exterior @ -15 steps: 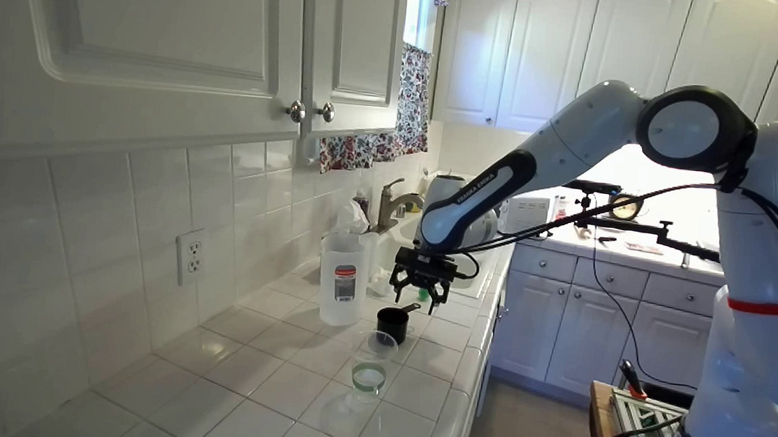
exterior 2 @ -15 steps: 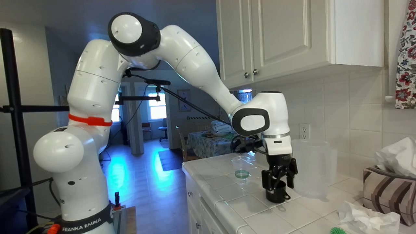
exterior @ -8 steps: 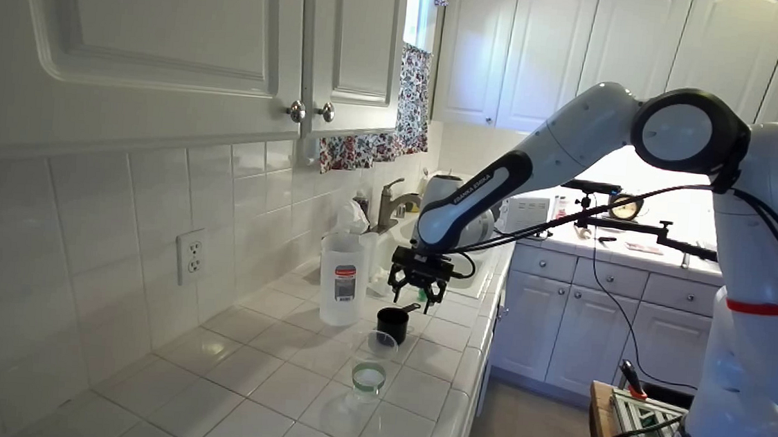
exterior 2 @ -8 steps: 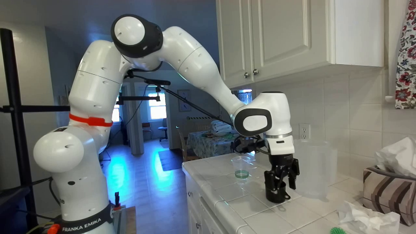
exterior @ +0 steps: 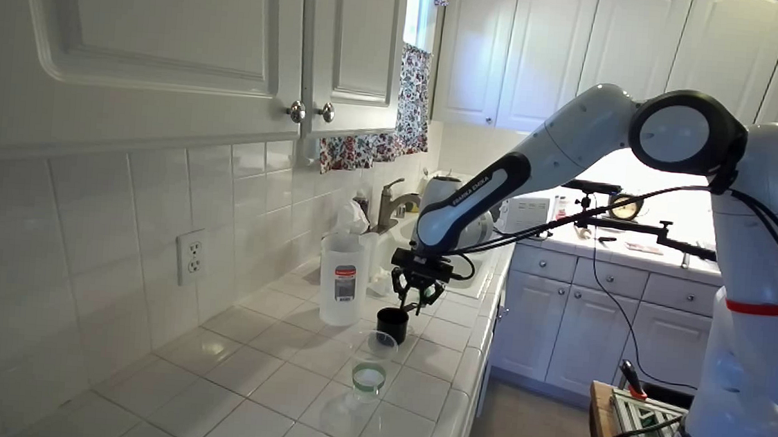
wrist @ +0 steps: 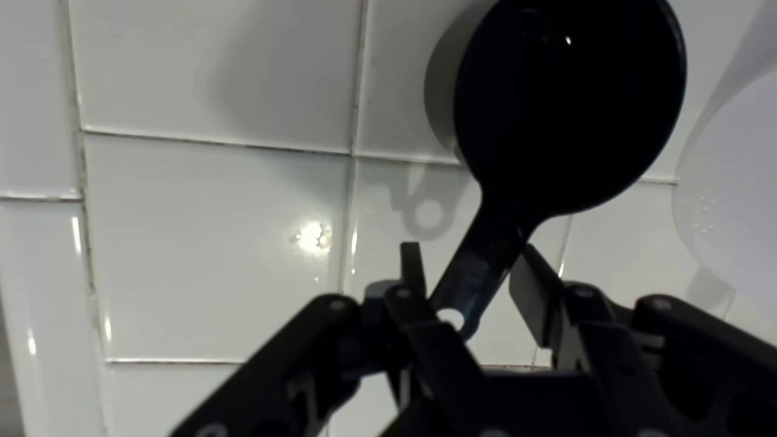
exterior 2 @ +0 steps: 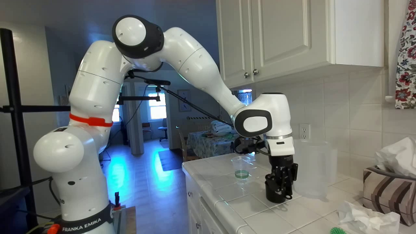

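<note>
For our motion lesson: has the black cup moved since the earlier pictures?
No: in both exterior views, the black cup shows no shift against the tiled counter.

Home kitchen. In an exterior view, a white tiled counter [exterior: 254, 427] spreads at seven o'clock, meeting a tiled wall [exterior: 130, 247] with an outlet [exterior: 191, 256] between eight and nine. White cupboards [exterior: 167, 34] hang at ten and two. At twelve, a floral curtain [exterior: 413, 99] hangs across a bright window [exterior: 419, 19]. Near the middle are a faucet [exterior: 385, 208] and a sink [exterior: 392, 246]; just past three, drawers [exterior: 608, 276] sit above doors [exterior: 581, 338]. In an exterior view, a household look shows: beyond the counter, a cloth-covered table [exterior 2: 209, 145] stands at six o'clock, close below the middle, with a chair [exterior 2: 183, 146] at seven. At four, a tissue box [exterior 2: 383, 194] stands on the counter.
</note>
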You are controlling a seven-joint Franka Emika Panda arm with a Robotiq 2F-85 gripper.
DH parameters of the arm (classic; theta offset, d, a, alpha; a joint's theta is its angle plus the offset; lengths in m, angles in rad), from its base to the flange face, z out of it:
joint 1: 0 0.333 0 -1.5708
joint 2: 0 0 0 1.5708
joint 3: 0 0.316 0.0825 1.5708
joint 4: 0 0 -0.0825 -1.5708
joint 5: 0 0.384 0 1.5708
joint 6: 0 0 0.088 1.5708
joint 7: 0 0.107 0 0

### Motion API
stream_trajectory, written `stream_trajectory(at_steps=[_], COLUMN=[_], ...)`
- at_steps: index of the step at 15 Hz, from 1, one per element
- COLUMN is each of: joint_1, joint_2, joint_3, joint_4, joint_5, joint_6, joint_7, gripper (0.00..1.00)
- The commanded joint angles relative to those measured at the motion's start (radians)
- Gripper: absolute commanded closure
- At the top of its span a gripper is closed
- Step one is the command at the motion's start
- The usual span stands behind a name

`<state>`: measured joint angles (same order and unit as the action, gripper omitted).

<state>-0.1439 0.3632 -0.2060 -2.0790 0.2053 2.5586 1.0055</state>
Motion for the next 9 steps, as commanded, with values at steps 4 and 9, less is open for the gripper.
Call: stream_trajectory(at_steps=[4, 9], joint_1=[0.015, 0.017], joint_2=[0.028, 0.027], joint_3=[-0.013, -0.015], joint_4=[0.037, 0.037], joint_5=[0.0, -0.004], joint_6=[0.003, 0.007], joint_7=[0.024, 0.025], gripper=[0.86, 0.94])
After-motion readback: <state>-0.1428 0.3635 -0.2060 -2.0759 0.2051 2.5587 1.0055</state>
